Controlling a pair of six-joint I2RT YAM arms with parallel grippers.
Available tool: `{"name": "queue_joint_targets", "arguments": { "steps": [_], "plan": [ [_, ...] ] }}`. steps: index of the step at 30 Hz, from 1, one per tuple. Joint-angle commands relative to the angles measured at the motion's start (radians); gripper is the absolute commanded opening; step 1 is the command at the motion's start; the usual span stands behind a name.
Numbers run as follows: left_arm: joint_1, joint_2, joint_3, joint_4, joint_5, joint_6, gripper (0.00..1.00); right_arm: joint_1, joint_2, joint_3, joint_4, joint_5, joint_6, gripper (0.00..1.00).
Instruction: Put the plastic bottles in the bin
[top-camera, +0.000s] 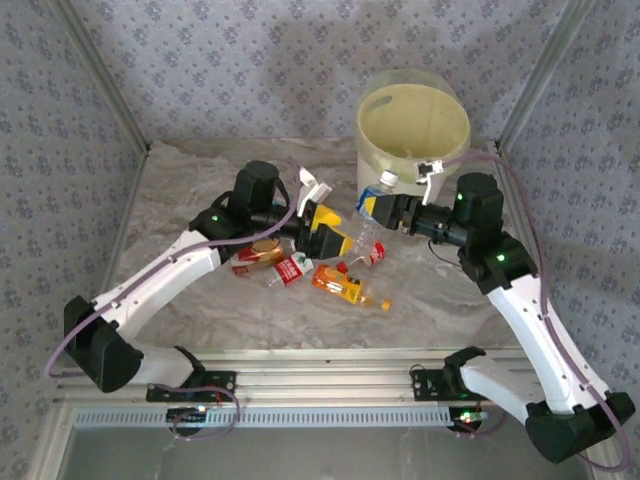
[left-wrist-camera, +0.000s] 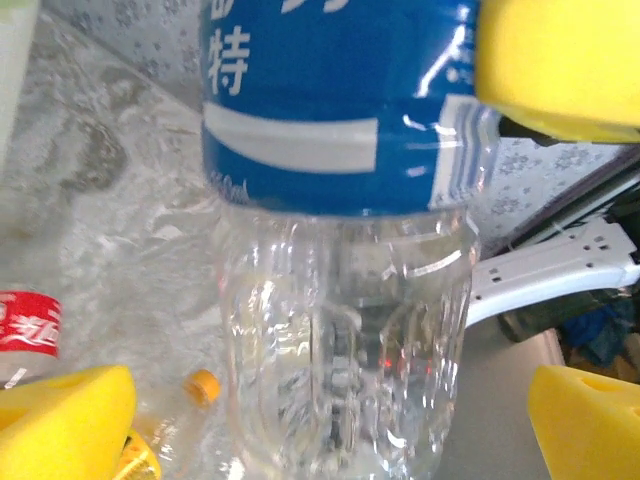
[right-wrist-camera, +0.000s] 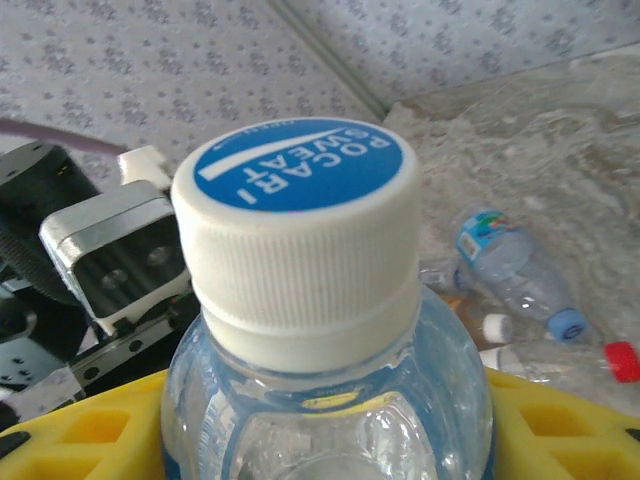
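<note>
One ribbed clear bottle (left-wrist-camera: 345, 330), ridged white cap (right-wrist-camera: 300, 250)

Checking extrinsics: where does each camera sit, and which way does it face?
Top external: above and behind the bases, looking down at the table, bin, left arm and right arm.
Left wrist: on left arm, facing the blue-label bottle between its open yellow fingers.
Right wrist: on right arm, facing the bottle's white cap, flanked by its yellow fingers.
Shared: all three see that bottle.

Left fingers (left-wrist-camera: 65, 415) spread, right fingers (right-wrist-camera: 610, 430) clamped
</note>
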Motion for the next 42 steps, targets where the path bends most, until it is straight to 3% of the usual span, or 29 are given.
{"name": "queue_joint_targets", "arguments": {
  "steps": [1, 7, 13, 21, 35, 42],
  "plan": [
    [-0.002, -0.071, -0.055, 0.080, -0.120, 0.062, 1.00, -0.020, -0.033, 0.086, -0.102, 0.137, -0.066, 0.60],
    [-0.015, -0.227, -0.369, 0.498, -0.271, 0.052, 1.00, -0.080, 0.006, 0.180, -0.165, 0.259, -0.117, 0.61],
    [-0.037, -0.266, -0.440, 0.619, -0.246, 0.018, 1.00, -0.108, 0.068, 0.260, -0.150, 0.319, -0.147, 0.61],
    [-0.072, -0.273, -0.435, 0.602, -0.242, 0.029, 1.00, -0.150, 0.189, 0.371, -0.083, 0.412, -0.194, 0.60],
    [-0.081, -0.283, -0.430, 0.580, -0.247, 0.060, 1.00, -0.250, 0.553, 0.662, -0.040, 0.383, -0.222, 0.60],
    [-0.081, -0.285, -0.434, 0.577, -0.288, 0.064, 1.00, -0.267, 0.738, 0.777, -0.104, 0.321, -0.227, 0.60]
  ]
}}
